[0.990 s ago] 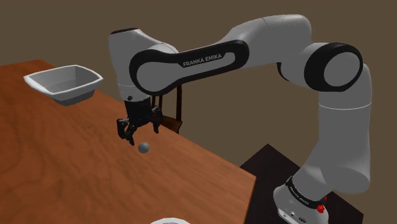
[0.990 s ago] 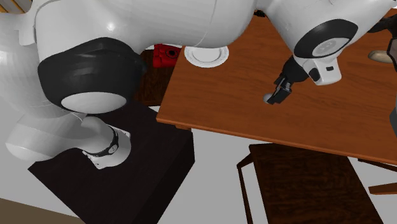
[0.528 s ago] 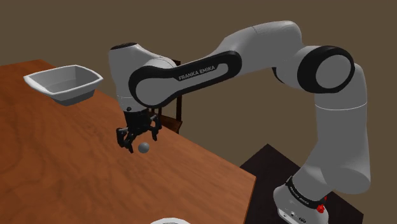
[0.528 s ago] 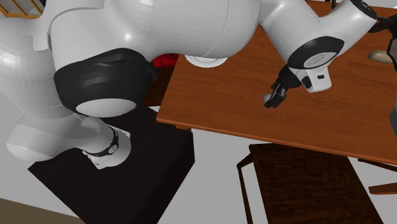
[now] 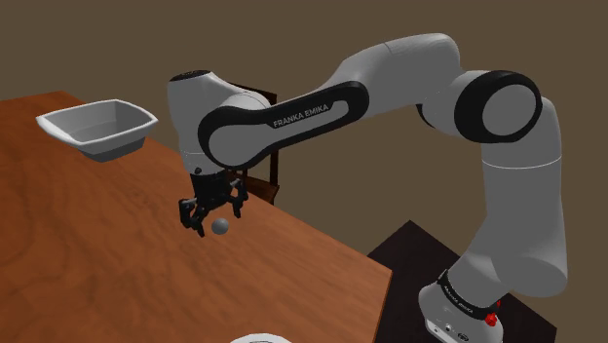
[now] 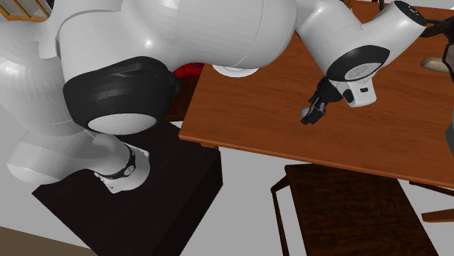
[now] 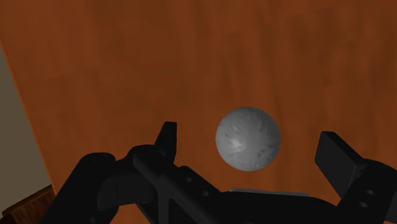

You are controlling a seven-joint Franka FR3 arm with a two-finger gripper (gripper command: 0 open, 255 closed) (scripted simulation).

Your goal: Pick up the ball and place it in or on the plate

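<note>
Shoulder view: my claw point(image 5: 209, 216) hangs low over the brown table point(image 5: 88, 244) with its fingers apart; the grey ball point(image 5: 220, 226) lies on the wood between them; I judge this is the grasping step; the lettering point(image 5: 307, 109) on my forearm reads "FRANKA EMIKA"; the white plate point(image 5: 258, 338) peeks at the near table edge.

Second exterior view: the ball point(image 6: 305, 111) is at my claw point(image 6: 313, 115); the plate point(image 6: 236, 70) is well apart, partly behind my arm.

Wrist view: the fingers point(image 7: 167, 137) stand on both sides of the ball point(image 7: 247, 138) with a gap on each side, so nothing is held; next I should close evenly, because a round thing may roll away; then lift.
</note>
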